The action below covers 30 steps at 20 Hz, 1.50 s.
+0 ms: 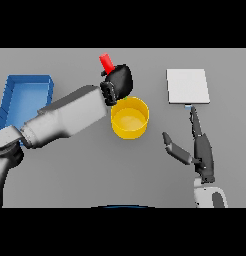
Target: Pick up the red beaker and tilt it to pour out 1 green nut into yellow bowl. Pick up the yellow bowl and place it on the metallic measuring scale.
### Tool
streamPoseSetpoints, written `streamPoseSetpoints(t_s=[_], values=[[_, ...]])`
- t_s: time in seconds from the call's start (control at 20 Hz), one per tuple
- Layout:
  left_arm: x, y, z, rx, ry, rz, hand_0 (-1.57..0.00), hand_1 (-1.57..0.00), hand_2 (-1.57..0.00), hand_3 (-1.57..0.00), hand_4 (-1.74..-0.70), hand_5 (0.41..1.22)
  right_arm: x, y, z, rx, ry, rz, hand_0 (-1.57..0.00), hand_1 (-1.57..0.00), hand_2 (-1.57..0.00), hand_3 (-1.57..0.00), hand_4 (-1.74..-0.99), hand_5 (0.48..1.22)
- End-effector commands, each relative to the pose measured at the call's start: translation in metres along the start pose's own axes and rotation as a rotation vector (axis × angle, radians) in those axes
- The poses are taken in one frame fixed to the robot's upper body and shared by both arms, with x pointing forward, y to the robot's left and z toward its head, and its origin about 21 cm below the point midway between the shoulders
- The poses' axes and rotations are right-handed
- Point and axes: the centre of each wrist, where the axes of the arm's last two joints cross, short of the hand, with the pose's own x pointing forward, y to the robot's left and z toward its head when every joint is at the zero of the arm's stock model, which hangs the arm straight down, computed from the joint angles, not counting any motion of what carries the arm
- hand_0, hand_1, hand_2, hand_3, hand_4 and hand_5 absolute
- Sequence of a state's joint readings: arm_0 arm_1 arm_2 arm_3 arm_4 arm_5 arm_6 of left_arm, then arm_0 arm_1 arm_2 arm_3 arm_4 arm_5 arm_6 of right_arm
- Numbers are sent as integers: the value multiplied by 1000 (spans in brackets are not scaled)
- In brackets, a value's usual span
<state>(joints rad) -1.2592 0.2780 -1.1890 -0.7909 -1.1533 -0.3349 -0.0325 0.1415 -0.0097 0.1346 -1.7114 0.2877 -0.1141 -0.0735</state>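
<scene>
My left hand (119, 81) is curled round the red beaker (106, 62), which is held tilted just behind the yellow bowl (130, 118); only the beaker's upper end shows past the hand. A speck of green (124, 98) sits at the bowl's far rim under the hand. The bowl stands on the table at the middle. The metallic measuring scale (188, 86) lies flat at the back right. My right hand (201, 150) rests open to the right of the bowl, fingers straight and pointing toward the scale, thumb spread left.
A blue bin (25, 100) stands at the left, partly behind my left forearm (65, 117), which crosses from the lower left toward the bowl.
</scene>
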Motion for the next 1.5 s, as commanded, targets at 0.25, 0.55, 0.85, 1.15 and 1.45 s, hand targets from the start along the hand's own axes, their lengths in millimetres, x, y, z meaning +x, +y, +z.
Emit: streamPoseSetpoints(t_s=[0.25, 0.55, 0.85, 1.15, 1.45], values=[[-1, 13, -1, 12, -28, -146, -1571, -1571, -1571, -1570, -1734, 1221, -1, 1, -2, 8, -16, 17, 1, 1, 1, 1, -1210, 594], [-75, 35, 17, 52, 104, -121, -1571, -1571, -1399, -1509, -1676, 1221, 0, -1, -3, -1, -34, 23, 1, 1, 1, 1, -1201, 592], [-171, 42, 52, 95, 337, 127, -1571, -1571, -1526, -1354, -1715, 1221, 0, 0, -7, 19, -25, -44, 1, 1, 1, 1, -1183, 595], [-229, -45, 94, 157, 645, 819, -1571, -1571, -1559, -1368, -1733, 1221, -2, -1, -7, 35, -39, -59, 1, 1, 1, 1, -1224, 592], [-218, -143, 127, 269, 851, 1279, -1571, -1571, -1568, -1414, -1739, 1221, -6, -6, -9, 52, -59, -26, 1, 1, 1, 1, -1223, 591]])
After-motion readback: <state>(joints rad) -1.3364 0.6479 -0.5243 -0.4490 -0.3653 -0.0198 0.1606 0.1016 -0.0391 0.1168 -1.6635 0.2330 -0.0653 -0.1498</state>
